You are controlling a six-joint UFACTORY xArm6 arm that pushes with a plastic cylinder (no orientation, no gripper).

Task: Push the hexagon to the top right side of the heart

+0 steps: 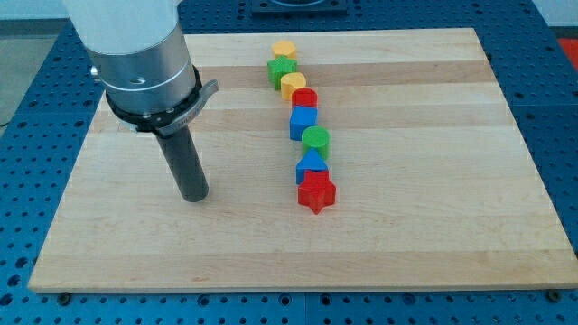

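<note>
My tip (194, 196), the tool's lower end, rests on the surface (433, 235), well to the view's left of a column of touching blocks. Nearest, to its right, lie the red star (316, 192) and a blue block (312, 166); farther up-right sit a green cylinder (316, 139), blue cube (302, 121), red block (305, 97), yellow heart (293, 85), green block (282, 69) and yellow hexagon (284, 49).

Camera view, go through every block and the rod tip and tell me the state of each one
yellow hexagon, flat, top of the column.
green block, touching the hexagon.
yellow heart, flat, mid-column.
red cylinder, upright.
blue block, flat.
green cylinder, upright.
blue triangle, flat.
red star, flat, bottom of the column.
my tip, on the board, left of all blocks, touching none.
</note>
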